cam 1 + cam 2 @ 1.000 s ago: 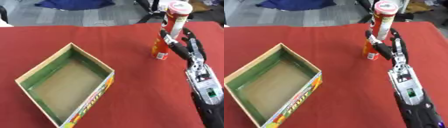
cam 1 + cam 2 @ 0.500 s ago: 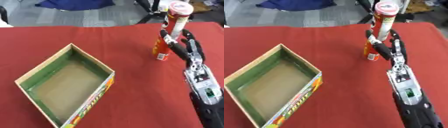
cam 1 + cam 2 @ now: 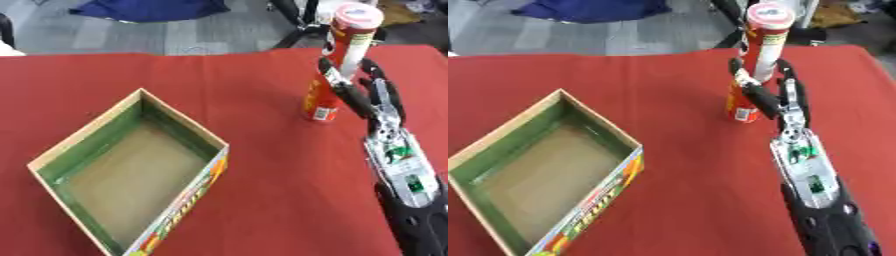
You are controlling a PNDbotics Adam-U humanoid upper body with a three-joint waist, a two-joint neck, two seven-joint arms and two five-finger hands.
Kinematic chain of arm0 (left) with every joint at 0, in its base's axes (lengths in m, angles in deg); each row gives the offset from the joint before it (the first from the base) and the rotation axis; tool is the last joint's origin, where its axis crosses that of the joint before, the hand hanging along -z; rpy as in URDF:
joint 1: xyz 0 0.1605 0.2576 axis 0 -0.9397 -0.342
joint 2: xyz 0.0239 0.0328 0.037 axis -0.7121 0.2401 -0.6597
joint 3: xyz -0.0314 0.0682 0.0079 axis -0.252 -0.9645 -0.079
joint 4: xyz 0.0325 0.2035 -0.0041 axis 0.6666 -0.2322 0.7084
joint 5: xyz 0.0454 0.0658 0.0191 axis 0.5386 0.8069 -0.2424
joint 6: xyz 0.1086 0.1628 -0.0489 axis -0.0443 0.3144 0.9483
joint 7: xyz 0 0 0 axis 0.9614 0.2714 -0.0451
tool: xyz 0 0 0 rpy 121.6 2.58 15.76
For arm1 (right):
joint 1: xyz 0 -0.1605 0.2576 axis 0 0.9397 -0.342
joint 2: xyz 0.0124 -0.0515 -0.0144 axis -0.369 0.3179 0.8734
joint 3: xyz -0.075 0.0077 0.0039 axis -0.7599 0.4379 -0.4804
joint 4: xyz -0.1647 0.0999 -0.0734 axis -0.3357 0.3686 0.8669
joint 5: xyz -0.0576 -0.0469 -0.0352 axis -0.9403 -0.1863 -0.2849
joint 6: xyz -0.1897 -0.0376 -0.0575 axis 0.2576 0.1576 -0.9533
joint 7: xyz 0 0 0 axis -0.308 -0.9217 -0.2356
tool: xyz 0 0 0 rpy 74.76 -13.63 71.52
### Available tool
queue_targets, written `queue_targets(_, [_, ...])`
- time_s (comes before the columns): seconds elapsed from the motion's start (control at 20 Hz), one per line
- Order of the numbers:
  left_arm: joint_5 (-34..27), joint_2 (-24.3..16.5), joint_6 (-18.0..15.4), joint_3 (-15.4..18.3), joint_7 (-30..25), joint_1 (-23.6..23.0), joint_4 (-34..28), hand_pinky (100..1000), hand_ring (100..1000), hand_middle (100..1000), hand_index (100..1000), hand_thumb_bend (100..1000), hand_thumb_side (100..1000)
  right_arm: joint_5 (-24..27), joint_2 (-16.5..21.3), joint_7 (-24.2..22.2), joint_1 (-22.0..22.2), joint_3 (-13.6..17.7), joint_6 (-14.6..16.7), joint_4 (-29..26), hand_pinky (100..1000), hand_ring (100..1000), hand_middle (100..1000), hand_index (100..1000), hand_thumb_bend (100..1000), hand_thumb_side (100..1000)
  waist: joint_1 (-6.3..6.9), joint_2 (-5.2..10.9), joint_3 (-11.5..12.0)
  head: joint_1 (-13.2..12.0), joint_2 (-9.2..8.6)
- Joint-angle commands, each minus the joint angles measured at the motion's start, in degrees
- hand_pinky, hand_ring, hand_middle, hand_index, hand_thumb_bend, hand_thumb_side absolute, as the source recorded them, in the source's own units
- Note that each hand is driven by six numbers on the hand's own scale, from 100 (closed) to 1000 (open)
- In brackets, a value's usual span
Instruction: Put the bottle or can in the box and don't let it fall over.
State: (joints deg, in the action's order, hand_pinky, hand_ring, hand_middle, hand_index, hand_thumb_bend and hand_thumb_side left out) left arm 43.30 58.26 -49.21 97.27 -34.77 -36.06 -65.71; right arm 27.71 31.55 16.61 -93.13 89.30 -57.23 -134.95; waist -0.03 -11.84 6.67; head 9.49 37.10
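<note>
The right hand [image 3: 367, 87] is seen at the right side of the red worktop [image 3: 262, 75], its fingers [image 3: 754, 92] open beside a tall red can [image 3: 341, 60]. The can stands upright near the far right corner, its base on the cloth. An open cardboard box [image 3: 131, 175] with green inner walls is seen near the front left corner, with nothing inside it.

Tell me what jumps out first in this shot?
The tall red can with the pale lid stands upright at the far right of the red table, with the right hand reaching up beside it, fingers against its side. To the left sits the open cardboard box with green inner walls, nothing in it.
</note>
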Motion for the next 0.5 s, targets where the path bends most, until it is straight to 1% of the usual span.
queue_targets(0.05, [0.19, -1.35, -0.05, 0.22, -0.2, 0.52, -1.21, 823, 861, 778, 798, 253, 877, -0.25, 0.86, 0.2, -1.18, 0.39, 0.03, 0.12, 852, 1000, 996, 1000, 572, 585, 0.28, 0.58, 0.05, 0.08, -0.93])
queue_targets(0.5, [0.26, -1.3, -0.07, 0.16, -0.37, 0.56, -1.27, 824, 861, 779, 798, 249, 880, -0.15, 1.0, 1.38, -1.9, 0.87, -0.47, 1.88, 856, 1000, 1000, 1000, 572, 590, 0.34, 0.3, 0.07, 0.12, -1.11])
